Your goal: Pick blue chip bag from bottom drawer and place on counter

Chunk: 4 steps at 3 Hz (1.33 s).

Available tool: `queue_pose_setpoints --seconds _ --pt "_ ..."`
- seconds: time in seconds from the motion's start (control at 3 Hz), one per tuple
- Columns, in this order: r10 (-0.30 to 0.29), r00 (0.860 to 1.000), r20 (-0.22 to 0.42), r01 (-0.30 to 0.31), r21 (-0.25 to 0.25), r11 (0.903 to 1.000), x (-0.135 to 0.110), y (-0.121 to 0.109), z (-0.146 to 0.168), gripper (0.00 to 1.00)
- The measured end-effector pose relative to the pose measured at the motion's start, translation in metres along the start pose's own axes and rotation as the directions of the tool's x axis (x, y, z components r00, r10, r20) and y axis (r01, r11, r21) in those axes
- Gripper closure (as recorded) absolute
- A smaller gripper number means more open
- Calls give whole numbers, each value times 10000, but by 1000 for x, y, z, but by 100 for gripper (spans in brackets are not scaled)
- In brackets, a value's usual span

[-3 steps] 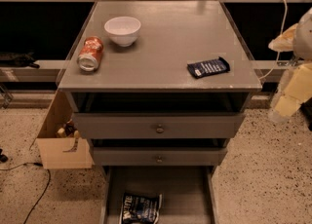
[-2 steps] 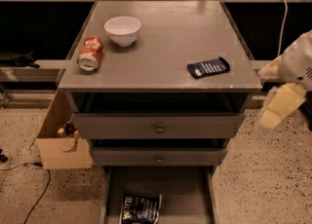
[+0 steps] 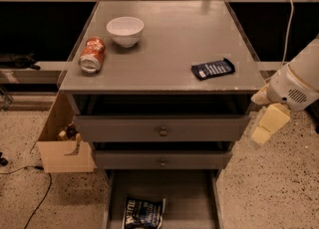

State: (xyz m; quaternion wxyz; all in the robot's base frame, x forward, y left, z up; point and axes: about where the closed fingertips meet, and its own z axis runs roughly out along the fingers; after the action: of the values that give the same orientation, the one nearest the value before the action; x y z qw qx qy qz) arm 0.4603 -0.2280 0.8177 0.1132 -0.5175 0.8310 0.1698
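Note:
The blue chip bag (image 3: pixel 143 213) lies crinkled on the floor of the open bottom drawer (image 3: pixel 192 198), toward its front left, with its white lettering facing up. Above it, the counter (image 3: pixel 169 39) is the flat grey top of the cabinet. My gripper (image 3: pixel 262 132) hangs off the cabinet's right front corner, level with the top drawer. It points down and to the left, well above and to the right of the bag, with nothing in it.
On the counter stand a white bowl (image 3: pixel 125 30), a tipped orange can (image 3: pixel 92 55) and a flat dark-blue packet (image 3: pixel 213 68). Both upper drawers (image 3: pixel 163 131) are closed. A cardboard box (image 3: pixel 62 143) sits on the floor to the left, and a cable (image 3: pixel 35 198) trails there.
My arm has swung in from the far right and lowered. The gripper now sits closer to the cabinet's right front corner. The bag and the counter items have not moved.

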Motion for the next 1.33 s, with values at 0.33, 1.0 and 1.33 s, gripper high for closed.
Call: queue_pose_setpoints --seconds 0.33,1.0,1.33 --pt "150 9997 198 -147 -166 9998 8 2 4 0" --pt "2467 9229 2956 -1387 -3425 9292 81 79 109 0" --pt "3528 8658 3549 -1173 -5415 8325 96 114 188 0"
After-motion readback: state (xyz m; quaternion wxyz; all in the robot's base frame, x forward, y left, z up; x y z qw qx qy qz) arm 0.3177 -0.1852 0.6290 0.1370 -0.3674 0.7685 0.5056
